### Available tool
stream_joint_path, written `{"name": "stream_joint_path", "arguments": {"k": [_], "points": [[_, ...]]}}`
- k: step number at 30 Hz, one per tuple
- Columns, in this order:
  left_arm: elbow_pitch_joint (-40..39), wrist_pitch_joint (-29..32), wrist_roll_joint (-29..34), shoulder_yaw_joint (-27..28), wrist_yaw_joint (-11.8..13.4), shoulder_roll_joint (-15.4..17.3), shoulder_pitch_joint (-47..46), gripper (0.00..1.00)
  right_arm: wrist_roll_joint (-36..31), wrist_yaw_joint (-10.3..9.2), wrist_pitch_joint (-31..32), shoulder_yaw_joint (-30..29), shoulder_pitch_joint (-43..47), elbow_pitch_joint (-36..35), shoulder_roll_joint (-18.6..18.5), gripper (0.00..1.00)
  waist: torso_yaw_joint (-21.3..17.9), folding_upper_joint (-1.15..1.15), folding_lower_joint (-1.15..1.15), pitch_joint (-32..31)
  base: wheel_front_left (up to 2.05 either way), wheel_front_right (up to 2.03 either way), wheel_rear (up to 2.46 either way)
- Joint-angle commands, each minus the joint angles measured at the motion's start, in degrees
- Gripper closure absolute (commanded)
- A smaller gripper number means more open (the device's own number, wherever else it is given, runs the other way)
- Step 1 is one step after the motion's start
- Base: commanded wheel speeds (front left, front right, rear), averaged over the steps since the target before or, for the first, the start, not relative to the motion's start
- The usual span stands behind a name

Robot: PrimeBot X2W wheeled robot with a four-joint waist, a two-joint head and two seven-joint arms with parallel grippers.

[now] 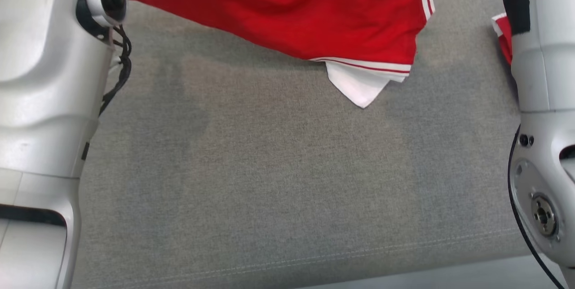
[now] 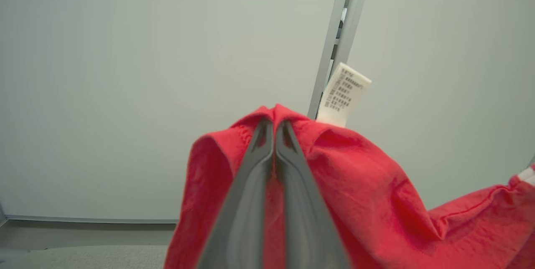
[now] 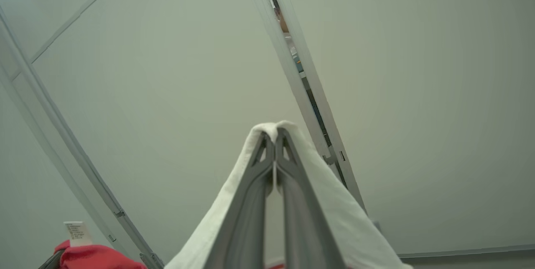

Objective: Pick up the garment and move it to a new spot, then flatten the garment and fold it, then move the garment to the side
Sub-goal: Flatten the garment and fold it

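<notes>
Pale wall [image 2: 125, 72] behind it all. So the left claw [image 2: 274, 123] was clamped shut on the red garment [image 1: 287, 10], and the right claw [image 3: 276, 134] pinched its white edge (care tag [image 2: 343, 94] poking up by the left one). The rest hung over the grey cloth surface [image 1: 269, 181].

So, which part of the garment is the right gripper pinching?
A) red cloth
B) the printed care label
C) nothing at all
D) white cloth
D: in the right wrist view the right gripper is shut on a white fold of the red garment, and the fold drapes down both sides of it.
</notes>
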Motion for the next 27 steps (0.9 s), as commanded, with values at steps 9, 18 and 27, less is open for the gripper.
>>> {"name": "stream_joint_path", "arguments": {"k": [9, 18, 27], "points": [[5.97, -11.48, -0.34, 4.79, -1.24, -1.37, -8.44, 1.00, 2.96, 0.02, -15.78, -3.63, -14.53, 15.47, 0.70, 1.00, -0.96, 0.00, 0.00, 7.45, 0.00, 0.00, 0.00], [-5.20, -12.97, 8.95, 12.26, -2.54, -2.42, -11.04, 1.00, 1.62, 0.01, -19.70, -6.75, -22.44, 4.89, 0.76, 1.00, -0.74, 0.00, 0.00, 9.31, 0.00, 0.00, 0.00], [-8.43, -12.93, 17.50, 16.52, -7.42, -5.94, -1.46, 1.00, -0.33, 0.02, -19.37, 0.56, -13.21, 5.14, 0.66, 1.00, -0.29, 0.00, 0.00, 13.24, 0.00, 0.00, 0.00]]}}
